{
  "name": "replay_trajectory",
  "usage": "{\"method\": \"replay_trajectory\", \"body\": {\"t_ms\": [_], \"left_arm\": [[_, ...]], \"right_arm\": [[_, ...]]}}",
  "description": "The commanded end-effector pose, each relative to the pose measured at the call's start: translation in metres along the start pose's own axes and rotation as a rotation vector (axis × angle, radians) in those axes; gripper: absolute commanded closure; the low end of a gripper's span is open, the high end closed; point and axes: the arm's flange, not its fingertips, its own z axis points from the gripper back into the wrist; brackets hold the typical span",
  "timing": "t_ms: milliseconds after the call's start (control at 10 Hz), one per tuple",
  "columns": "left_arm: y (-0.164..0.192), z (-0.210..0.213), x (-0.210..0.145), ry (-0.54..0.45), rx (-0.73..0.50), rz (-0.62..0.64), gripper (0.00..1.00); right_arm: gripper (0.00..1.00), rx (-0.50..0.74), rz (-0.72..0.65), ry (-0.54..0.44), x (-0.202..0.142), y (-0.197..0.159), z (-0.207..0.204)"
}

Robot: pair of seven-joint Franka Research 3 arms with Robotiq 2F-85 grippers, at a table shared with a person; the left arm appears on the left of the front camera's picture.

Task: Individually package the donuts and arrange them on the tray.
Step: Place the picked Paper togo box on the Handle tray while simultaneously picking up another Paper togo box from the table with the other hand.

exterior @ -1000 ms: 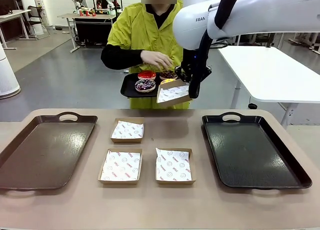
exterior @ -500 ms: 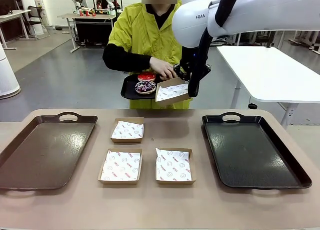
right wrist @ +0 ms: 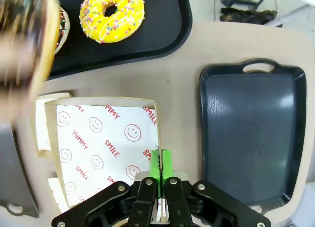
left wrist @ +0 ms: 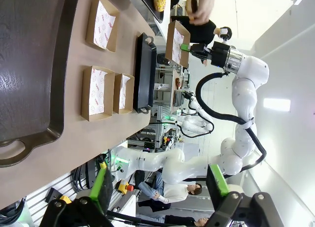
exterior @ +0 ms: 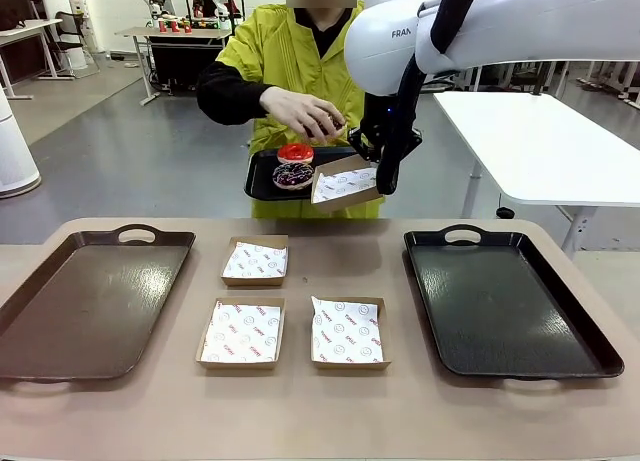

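My right gripper [exterior: 383, 173] is shut on the rim of a paper-lined cardboard box [exterior: 345, 185], held in the air above the table. In the right wrist view the green pads [right wrist: 160, 160] pinch the wall of that box [right wrist: 101, 148]. The person holds a small black tray [exterior: 258, 176] carrying a red donut [exterior: 295, 152] and a purple donut [exterior: 291, 174]. A yellow donut [right wrist: 112, 9] lies on that tray too. Just above the box, the person's hand [exterior: 303, 112] holds a brown donut [exterior: 335, 131]. My left gripper [left wrist: 160, 187] is open and holds nothing.
Three paper-lined boxes [exterior: 254, 261] [exterior: 241, 332] [exterior: 346, 331] lie in the middle of the table. A brown tray [exterior: 90, 301] sits at the left and a black tray [exterior: 505, 301] at the right. A white table [exterior: 550, 146] stands beyond the right side.
The person's hand has picked a brown donut off the small tray and raised it above the held box. The box and my right gripper have barely shifted.
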Motion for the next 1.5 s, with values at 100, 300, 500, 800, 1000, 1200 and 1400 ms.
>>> {"method": "replay_trajectory", "body": {"t_ms": [100, 300, 500, 800, 1000, 1200, 1400], "left_arm": [[-0.001, 0.001, 0.000, -0.012, -0.013, 0.002, 0.00], [-0.001, 0.001, 0.000, -0.012, -0.013, 0.002, 0.00], [-0.001, 0.001, 0.000, -0.012, -0.013, 0.002, 0.00], [-0.001, 0.001, 0.000, -0.012, -0.013, 0.002, 0.00], [-0.001, 0.001, 0.000, -0.012, -0.013, 0.002, 0.00], [-0.001, 0.001, 0.000, -0.012, -0.013, 0.002, 0.00], [-0.013, -0.011, 0.009, 0.028, 0.066, 0.007, 0.00]], "right_arm": [[1.00, -0.005, -0.004, 0.000, -0.002, -0.003, 0.000], [1.00, -0.005, -0.004, 0.000, -0.002, -0.003, 0.000], [1.00, -0.005, -0.004, 0.000, -0.002, -0.003, 0.000], [1.00, -0.005, -0.004, 0.000, -0.002, -0.003, 0.000], [1.00, -0.005, -0.004, 0.000, -0.002, -0.003, 0.000], [1.00, -0.005, -0.004, 0.000, -0.002, -0.003, 0.000], [0.98, 0.019, 0.008, 0.027, -0.006, -0.023, -0.001]]}}
